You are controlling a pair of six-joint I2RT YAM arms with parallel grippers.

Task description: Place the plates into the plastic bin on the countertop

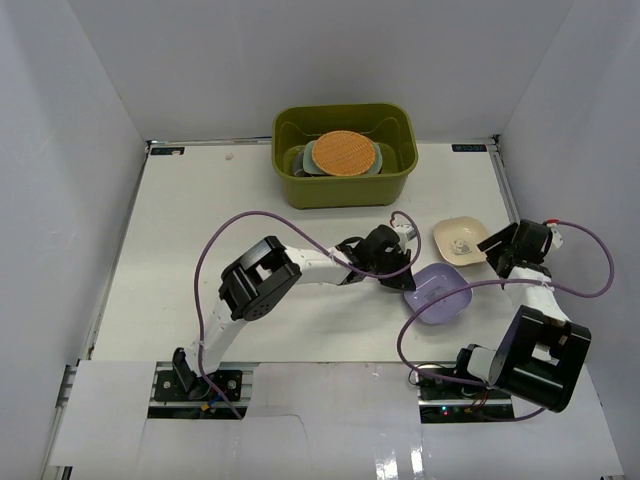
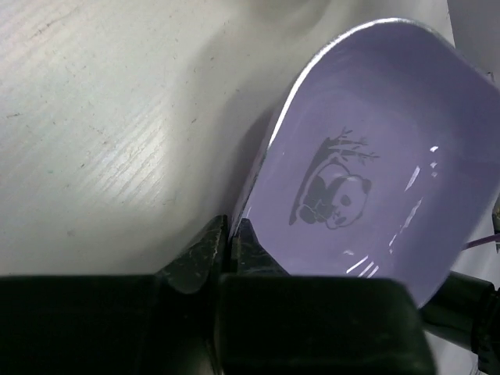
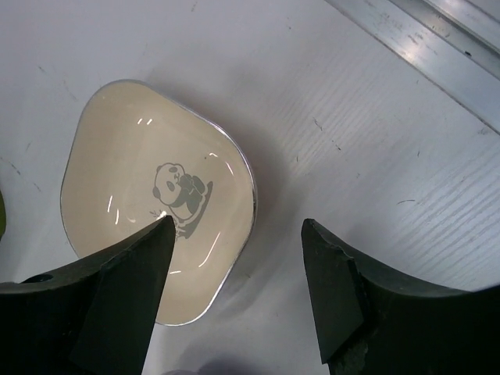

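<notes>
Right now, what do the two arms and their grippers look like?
The left arm and right arm have white links and blocky black joint housings. A purple cable loops along each. The left gripper and right gripper have matte black fingers.

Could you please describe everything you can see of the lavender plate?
The lavender plate is a squarish, glossy dish with rounded corners and a raised rim, seemingly plastic, with a dark panda under a branch printed inside. The left gripper is shut on one edge of its rim, holding it tilted over the countertop, right of centre.
</notes>
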